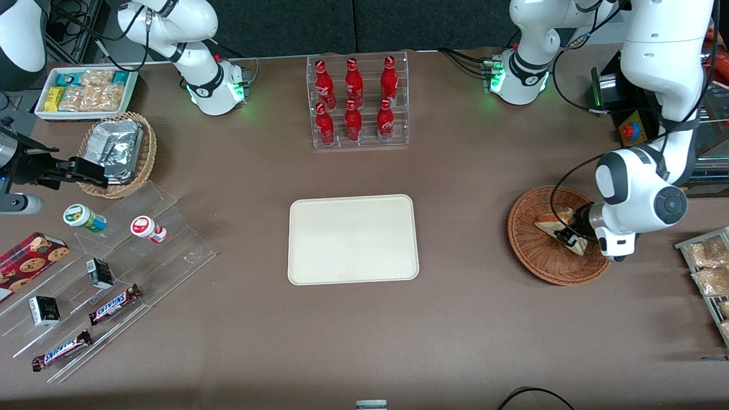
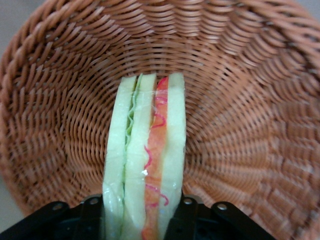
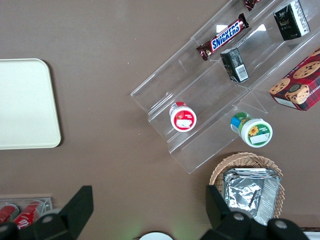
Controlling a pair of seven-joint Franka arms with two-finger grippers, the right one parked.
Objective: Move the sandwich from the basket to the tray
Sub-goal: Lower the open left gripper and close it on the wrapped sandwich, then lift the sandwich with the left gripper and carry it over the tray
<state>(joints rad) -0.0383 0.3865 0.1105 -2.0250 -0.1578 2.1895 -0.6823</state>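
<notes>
- Reddish-brown wicker is seen all around the sandwich (image 2: 146,165), which lies in the basket (image 1: 527,250), toward the working arm's end of the table.
- The gripper (image 1: 571,234) is lowered into the basket, and the wedge is clamped between its fingers (image 2: 92,212) across the bread faces.
- The tray (image 1: 353,239) is left bare, well apart from the basket.
- A straight lift should be made first, so the wicker rim is cleared before any sideways travel.
- Pressure is best kept gentle: soft bread could be squashed, or the layers slid apart.
</notes>
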